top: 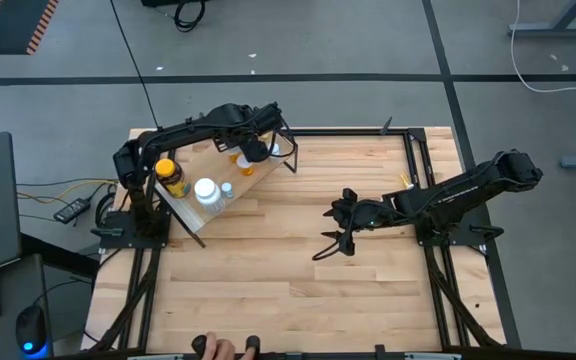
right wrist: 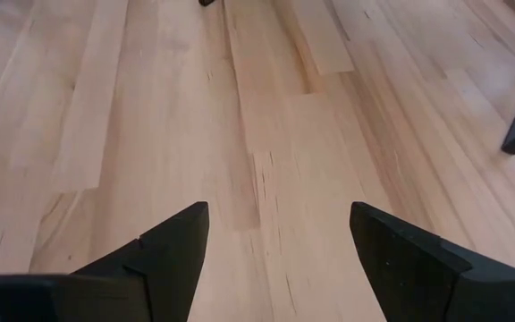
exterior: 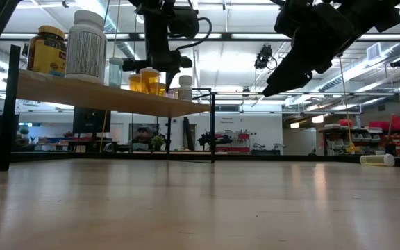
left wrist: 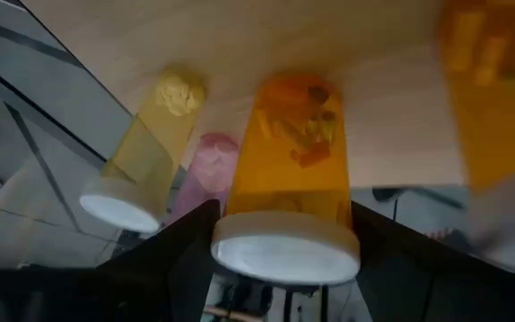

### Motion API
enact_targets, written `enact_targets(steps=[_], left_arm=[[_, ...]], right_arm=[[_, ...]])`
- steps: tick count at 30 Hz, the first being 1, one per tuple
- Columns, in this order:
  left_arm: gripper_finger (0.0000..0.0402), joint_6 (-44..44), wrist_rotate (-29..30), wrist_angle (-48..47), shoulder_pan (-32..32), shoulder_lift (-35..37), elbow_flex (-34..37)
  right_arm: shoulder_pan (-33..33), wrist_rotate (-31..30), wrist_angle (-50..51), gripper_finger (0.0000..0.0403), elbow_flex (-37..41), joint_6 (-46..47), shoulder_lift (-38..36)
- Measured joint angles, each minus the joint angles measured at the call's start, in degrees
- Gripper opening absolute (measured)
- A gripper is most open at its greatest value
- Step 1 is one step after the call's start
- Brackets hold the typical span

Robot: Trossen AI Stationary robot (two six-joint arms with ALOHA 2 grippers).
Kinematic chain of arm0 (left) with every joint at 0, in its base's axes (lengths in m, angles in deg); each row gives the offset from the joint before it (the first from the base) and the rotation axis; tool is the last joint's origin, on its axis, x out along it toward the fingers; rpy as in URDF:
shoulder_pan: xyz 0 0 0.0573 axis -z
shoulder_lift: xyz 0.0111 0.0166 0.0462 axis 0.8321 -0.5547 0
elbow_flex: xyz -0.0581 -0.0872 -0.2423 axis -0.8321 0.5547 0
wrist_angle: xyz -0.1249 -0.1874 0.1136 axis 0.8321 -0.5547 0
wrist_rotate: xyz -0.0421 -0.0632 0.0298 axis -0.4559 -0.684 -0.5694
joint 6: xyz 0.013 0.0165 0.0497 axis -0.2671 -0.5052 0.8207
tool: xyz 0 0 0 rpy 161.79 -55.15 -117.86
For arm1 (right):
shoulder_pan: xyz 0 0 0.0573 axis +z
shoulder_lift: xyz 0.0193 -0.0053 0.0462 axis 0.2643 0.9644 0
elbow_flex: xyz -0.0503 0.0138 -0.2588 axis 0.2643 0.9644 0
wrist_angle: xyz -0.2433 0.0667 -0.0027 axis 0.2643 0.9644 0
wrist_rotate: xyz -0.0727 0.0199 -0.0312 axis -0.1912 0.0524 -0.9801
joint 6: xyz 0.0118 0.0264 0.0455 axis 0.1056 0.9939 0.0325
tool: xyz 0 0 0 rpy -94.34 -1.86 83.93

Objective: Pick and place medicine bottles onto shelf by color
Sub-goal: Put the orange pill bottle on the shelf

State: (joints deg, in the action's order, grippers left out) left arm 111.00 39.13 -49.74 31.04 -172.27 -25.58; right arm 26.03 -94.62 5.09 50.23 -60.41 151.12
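Hovering over shelf (top: 190, 215) at table's far-left corner, left gripper (top: 256, 150) w/ fingers spread either side of an orange vial (left wrist: 295, 143); from wrist view cannot tell whether pads touch it or stand just clear, so grip unsure. White cap (left wrist: 284, 250) of that vial sits between the jaws, nearest the lens; yellowish vial (left wrist: 146, 156) and pinkish vial (left wrist: 208, 170) just beside it outside the jaws, another orange vial (left wrist: 494, 85) blurred on the other side. High view shows the orange vials partly hidden by the arm, plus amber jar w/ yellow lid (top: 171, 176), big white-capped bottle (top: 206, 192) and small vial (top: 227, 190) farther along the board, well apart from the jaws. Low view shows bottles standing upright on the raised board, one lone vial (exterior: 377, 160) lying on the tabletop (top: 298, 290) far off. Right gripper (top: 340, 232) held over bare wood mid-table, jaws apart w/ nothing between per right wrist view.
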Motion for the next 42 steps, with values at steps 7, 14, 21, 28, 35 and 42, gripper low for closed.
enact_targets(steps=[7, 14, 21, 28, 35, 42], left_arm=[[0.0259, -2.8, -0.2, -0.3, 0.1, 0.0, 0.0], [0.0284, -2.9, 0.4, -0.1, 0.1, 0.0, 0.0], [0.0291, -3.9, 2.2, 0.3, 0.1, 0.0, 0.1], [0.0291, -5.8, 5.7, 0.3, 0.5, 0.0, 0.1], [0.0291, -6.5, 6.6, 0.3, 1.1, 0.0, 0.1], [0.029, -7.0, 9.3, 0.3, 1.1, 0.2, 0.1]], right_arm=[[0.0, 0.0, -0.2, 0.0281, 0.0, 0.0, 0.0], [0.0, 0.0, -0.2, 0.0281, 0.0, 0.0, 0.0], [0.0, 0.0, -0.2, 0.0281, 0.0, 0.6, 0.0], [0.0, 0.0, -0.2, 0.0281, 0.0, 0.9, 0.0], [0.0, 0.0, -0.2, 0.0281, 0.0, 0.9, 0.0], [0.0, 0.0, -0.2, 0.0281, 0.0, 1.1, 0.0]])
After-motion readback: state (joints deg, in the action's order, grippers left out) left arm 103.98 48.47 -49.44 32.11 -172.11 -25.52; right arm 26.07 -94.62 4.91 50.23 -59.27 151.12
